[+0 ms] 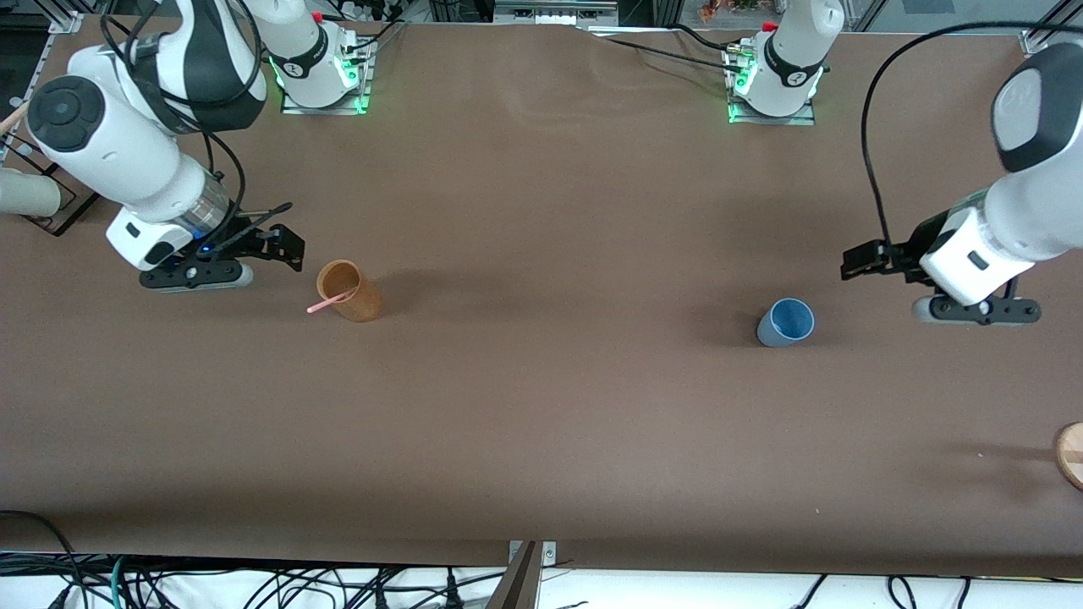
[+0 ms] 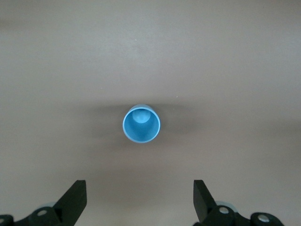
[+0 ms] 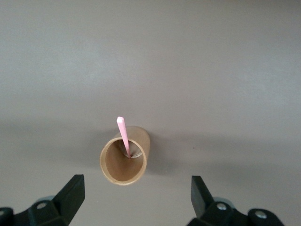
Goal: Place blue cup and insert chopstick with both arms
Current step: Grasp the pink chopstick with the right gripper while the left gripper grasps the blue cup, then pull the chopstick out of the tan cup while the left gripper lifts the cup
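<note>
On the brown table [image 1: 541, 423] a round wooden thing [image 1: 1071, 455], perhaps a board, shows at the edge toward the left arm's end, and nothing stands between either gripper and its cup. The blue cup [image 1: 786, 322] stands upright and empty near the open, empty left gripper [image 1: 856, 260]. The pink chopstick [image 1: 331, 300] leans in the brown cup [image 1: 349, 290] near the open, empty right gripper [image 1: 288, 244].

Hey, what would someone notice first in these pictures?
A pink chopstick leaning in a brown cup, toward the right arm's end of the table, beside the open right gripper. Toward the left arm's end stands an empty blue cup, near the open left gripper.
</note>
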### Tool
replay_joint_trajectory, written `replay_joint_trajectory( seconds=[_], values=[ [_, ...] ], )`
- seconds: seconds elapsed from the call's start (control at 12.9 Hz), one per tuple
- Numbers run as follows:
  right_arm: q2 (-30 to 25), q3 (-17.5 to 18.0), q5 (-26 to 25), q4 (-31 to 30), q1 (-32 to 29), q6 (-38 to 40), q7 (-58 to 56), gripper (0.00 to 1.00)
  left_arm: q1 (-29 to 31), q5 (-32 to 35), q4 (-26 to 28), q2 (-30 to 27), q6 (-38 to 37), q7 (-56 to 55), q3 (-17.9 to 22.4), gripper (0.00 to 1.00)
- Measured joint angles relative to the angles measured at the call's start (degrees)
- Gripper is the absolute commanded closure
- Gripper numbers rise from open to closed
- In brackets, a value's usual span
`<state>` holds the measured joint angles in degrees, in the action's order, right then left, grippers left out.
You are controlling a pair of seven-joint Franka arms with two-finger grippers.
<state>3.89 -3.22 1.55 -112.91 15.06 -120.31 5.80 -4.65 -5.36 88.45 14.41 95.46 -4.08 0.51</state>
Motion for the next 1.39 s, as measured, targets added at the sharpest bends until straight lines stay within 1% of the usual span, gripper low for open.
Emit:
replay_joint_trajectory(
  seconds=[0.15,0.31,0.46,0.62,0.77,0.93,1.08,1.24,1.39],
  values=[
    [1.1,0.3,0.0,-0.64,0.16,-2.88,0.0,0.0,-0.03,0.0,0.65,2.99,3.04,-3.29,-2.13,0.0],
    [3.2,0.39,0.0,-0.91,0.28,-6.3,0.0,0.0,-0.12,0.33,2.99,5.0,7.05,-6.24,-4.4,0.0],
    [5.34,0.4,0.0,-1.56,0.3,-10.12,0.0,0.0,-0.15,2.37,7.2,5.57,11.63,-7.91,-6.61,0.0],
    [6.93,0.4,0.0,-2.85,0.3,-13.97,0.0,0.01,-0.19,3.12,11.3,5.38,15.16,-8.29,-7.21,0.0],
    [8.28,0.4,0.0,-4.32,0.31,-17.56,0.0,0.1,-0.11,3.13,15.7,4.38,18.95,-8.29,-7.21,0.0],
    [9.09,0.45,0.0,-4.93,0.49,-19.12,0.0,0.27,-0.09,3.14,20.54,2.83,23.18,-8.29,-7.21,0.0],
    [9.23,0.46,0.0,-4.94,1.1,-19.38,0.0,0.48,-0.09,3.41,25.4,1.32,27.84,-8.28,-7.21,0.0],
    [9.23,0.46,0.0,-4.94,1.62,-19.51,0.06,0.66,-0.11,4.38,29.51,0.32,32.67,-8.28,-7.21,0.0],
    [9.23,0.46,0.0,-4.94,1.69,-19.53,0.06,0.75,-0.11,4.41,31.62,0.26,36.2,-8.28,-7.21,0.0]
  ],
)
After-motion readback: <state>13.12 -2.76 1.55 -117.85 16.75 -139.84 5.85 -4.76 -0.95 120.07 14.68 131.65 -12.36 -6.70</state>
